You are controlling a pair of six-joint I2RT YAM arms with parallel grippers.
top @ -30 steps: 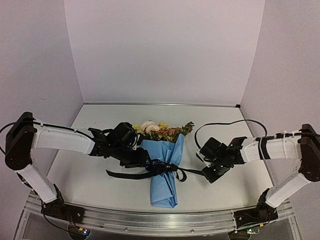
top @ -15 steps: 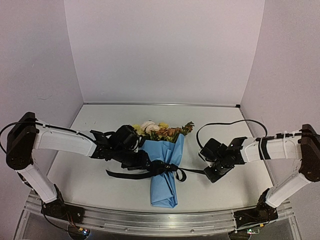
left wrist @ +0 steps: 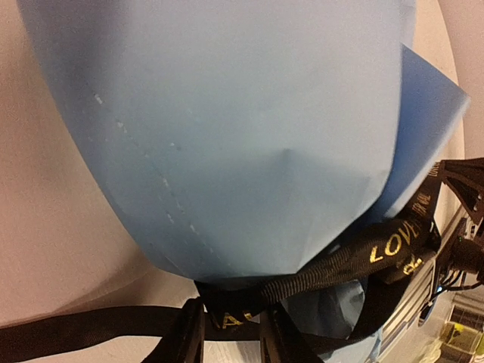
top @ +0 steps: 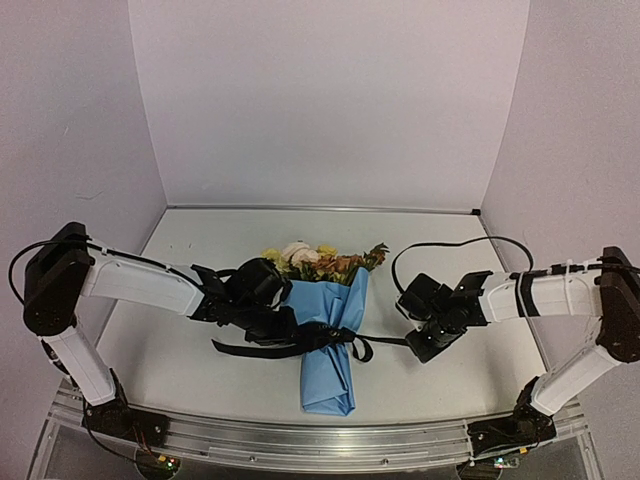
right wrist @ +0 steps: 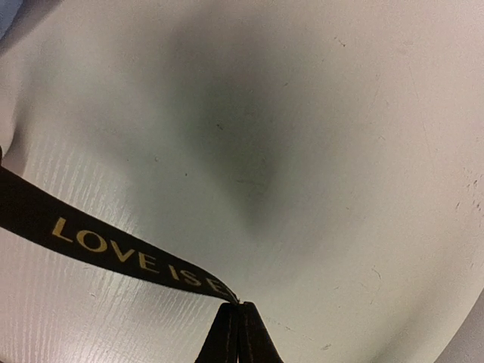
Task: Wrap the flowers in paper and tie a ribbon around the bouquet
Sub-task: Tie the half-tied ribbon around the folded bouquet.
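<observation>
Ribbon (top: 255,347) round bouquet (top: 330,385), cable (top: 450,243) perhaps touching flowers (top: 310,258)

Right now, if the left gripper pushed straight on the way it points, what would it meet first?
The ribbon, which the left gripper straddles, then probably the blue paper right behind it; depth is unclear.

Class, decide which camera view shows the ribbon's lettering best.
Right wrist view: the ribbon runs straight and close, letters sharp. Left wrist view shows it creased, letters partly readable. Top view shows only a thin black band.
</observation>
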